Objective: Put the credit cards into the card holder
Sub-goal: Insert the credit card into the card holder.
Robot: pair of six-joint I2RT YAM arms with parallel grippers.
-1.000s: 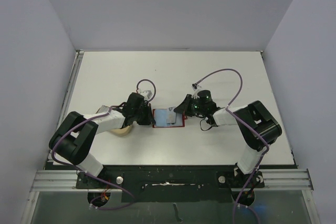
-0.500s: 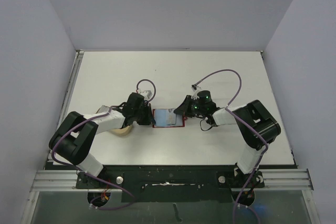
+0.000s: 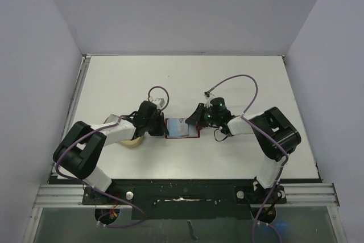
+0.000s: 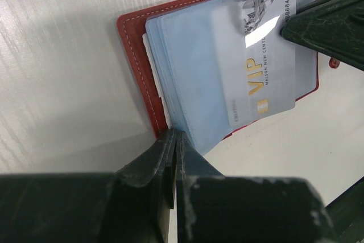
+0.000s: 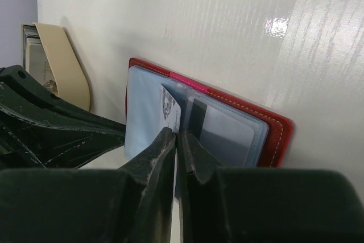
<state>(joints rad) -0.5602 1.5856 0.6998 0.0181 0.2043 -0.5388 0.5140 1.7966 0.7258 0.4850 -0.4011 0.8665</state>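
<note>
The red card holder lies open on the white table, its clear blue sleeves facing up. A pale credit card printed "VIP" sits only partly inside one sleeve. My right gripper is shut on that card's outer end, at the holder's right side. My left gripper is shut. Its tips rest on the holder's left edge, and I cannot tell whether anything is pinched between them.
A tan oval dish sits just left of the holder, under the left arm. In the right wrist view the dish rim stands behind the left gripper's fingers. Grey walls enclose the table on three sides.
The right gripper has moved slightly left, sliding the card further into the holder's sleeve. The left gripper has stayed on the holder's left edge.
</note>
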